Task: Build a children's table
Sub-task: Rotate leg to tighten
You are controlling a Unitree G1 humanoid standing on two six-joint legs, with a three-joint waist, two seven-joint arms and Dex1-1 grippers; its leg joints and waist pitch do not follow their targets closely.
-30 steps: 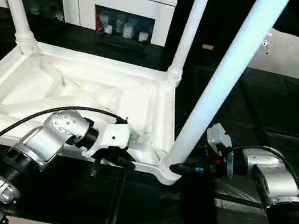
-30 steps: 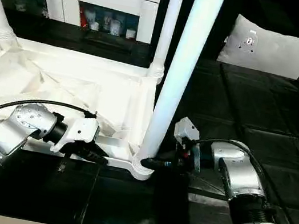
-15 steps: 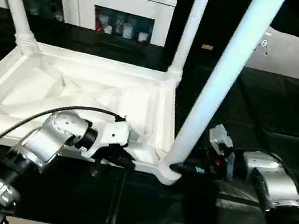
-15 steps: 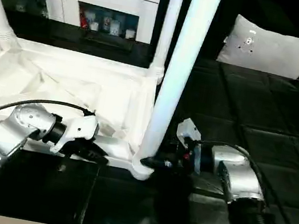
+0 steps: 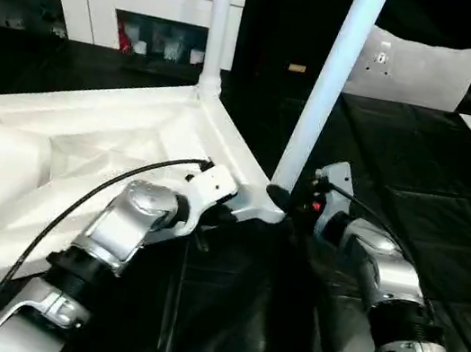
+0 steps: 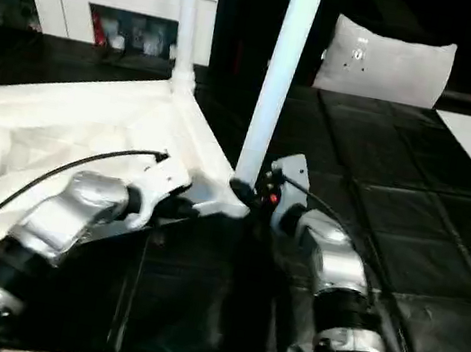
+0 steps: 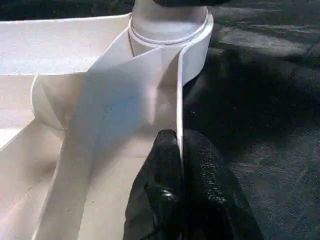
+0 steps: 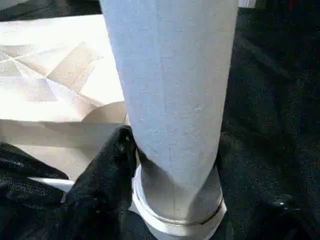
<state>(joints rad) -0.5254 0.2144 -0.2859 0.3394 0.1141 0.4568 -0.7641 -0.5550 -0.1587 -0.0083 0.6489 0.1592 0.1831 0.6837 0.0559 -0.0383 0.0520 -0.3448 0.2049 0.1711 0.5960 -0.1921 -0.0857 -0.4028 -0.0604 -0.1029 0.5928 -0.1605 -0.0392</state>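
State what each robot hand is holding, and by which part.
The left hand pinches the table top's thin side rim near the corner socket. The right hand grips the leg just above that socket.

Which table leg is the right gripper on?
The near-corner leg, standing in the socket closest to the robot. The right gripper has its black fingers at that leg's base; the far leg stands untouched at the corner behind.
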